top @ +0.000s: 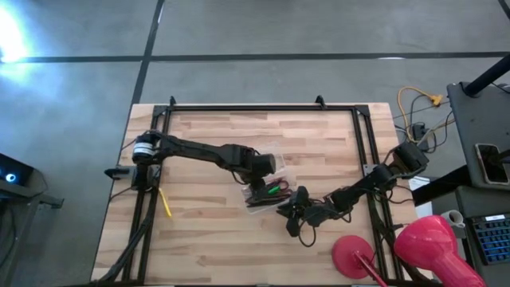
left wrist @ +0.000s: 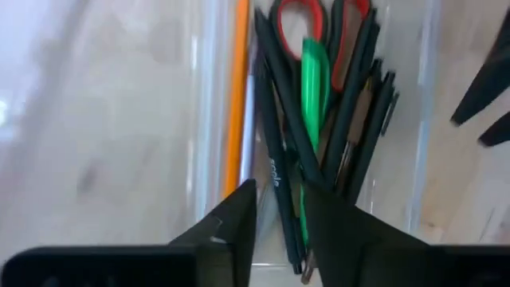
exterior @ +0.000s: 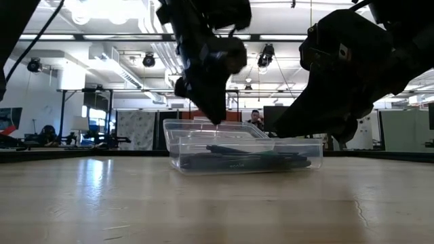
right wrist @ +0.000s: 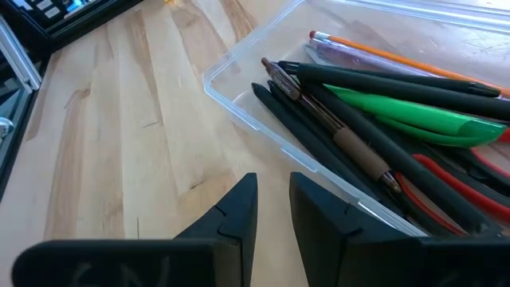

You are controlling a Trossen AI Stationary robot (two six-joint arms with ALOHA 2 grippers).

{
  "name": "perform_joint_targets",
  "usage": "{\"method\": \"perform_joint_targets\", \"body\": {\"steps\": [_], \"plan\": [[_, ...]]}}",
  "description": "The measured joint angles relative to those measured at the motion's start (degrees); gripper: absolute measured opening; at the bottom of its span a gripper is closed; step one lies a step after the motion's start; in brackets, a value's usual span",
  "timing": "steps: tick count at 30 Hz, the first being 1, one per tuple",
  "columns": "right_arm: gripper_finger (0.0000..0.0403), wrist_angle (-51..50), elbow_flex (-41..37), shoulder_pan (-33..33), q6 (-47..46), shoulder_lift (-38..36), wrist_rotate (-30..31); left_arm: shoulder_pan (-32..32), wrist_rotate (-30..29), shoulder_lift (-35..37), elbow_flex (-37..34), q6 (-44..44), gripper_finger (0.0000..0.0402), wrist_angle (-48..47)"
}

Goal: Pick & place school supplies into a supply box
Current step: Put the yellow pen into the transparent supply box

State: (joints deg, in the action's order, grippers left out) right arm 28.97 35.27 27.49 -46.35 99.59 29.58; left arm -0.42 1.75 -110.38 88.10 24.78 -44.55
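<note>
The clear supply box [top: 249, 196] rests flat on the wooden table near its middle. Inside it lie several dark pens [left wrist: 279, 159], a green pen [left wrist: 313, 80], an orange pencil [left wrist: 235, 104] and red-handled scissors [left wrist: 299, 12]. My left gripper [left wrist: 280, 215] points steeply down over the box, open, fingertips [exterior: 217, 120] a little above the rim and above the pens. My right gripper [right wrist: 273, 199] hovers low beside the box's right end [right wrist: 239, 104], fingers slightly apart with nothing between them. A yellow pen [top: 165, 201] lies on the table at the left.
A black metal frame [top: 263, 108] runs around the tabletop. Two pink round objects [top: 430, 247] [top: 355, 259] sit at the front right corner. Cables [top: 418, 112] lie beyond the back right. Bare wood stretches between the yellow pen and the box.
</note>
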Motion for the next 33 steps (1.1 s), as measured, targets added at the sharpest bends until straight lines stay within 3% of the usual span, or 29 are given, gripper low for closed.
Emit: {"method": "perform_joint_targets", "body": {"steps": [4, 11, 13, 15, 18, 22, 26, 29, 33], "plan": [[0.0068, 0.0, 0.0, 0.0, 0.0, 0.0, 0.0, -0.6, -1.6, 3.7, 0.1, -1.6, 0.0117, -5.1], [0.0068, 0.0, 0.0, 0.0, -0.1, 0.0, 0.0, -8.7, -1.4, 12.5, -2.5, -24.6, 0.0125, -23.9], [0.0068, 0.1, 0.0, 0.0, -0.1, 0.0, 0.0, -11.1, -1.0, 14.5, -4.9, -22.4, 0.0125, -27.9], [0.0068, 0.0, 0.0, 0.0, -0.1, 0.0, 0.0, -12.5, 0.0, 16.0, -7.8, -9.4, 0.0126, -29.0], [0.0068, 0.0, 0.0, 0.0, -0.1, 0.0, 0.0, -13.1, -0.9, 18.7, -14.3, 20.7, 0.0125, -26.2], [0.0068, 0.0, 0.0, 0.0, -0.1, 0.0, 0.0, -18.9, -11.0, 27.0, -24.8, 51.6, 0.0124, -16.0], [0.0068, 0.1, 0.0, 0.0, -0.1, 0.0, 0.0, -27.7, -17.3, 35.2, -34.3, 79.5, 0.0124, -14.7], [0.0068, 0.0, 0.0, 0.0, -0.1, 0.0, 0.0, -33.6, -17.9, 39.6, -40.2, 92.7, 0.0124, -15.2], [0.0068, 0.1, 0.0, 0.0, -0.1, 0.0, 0.0, -35.2, -14.1, 41.3, -44.8, 94.7, 0.0124, -15.5]]}}
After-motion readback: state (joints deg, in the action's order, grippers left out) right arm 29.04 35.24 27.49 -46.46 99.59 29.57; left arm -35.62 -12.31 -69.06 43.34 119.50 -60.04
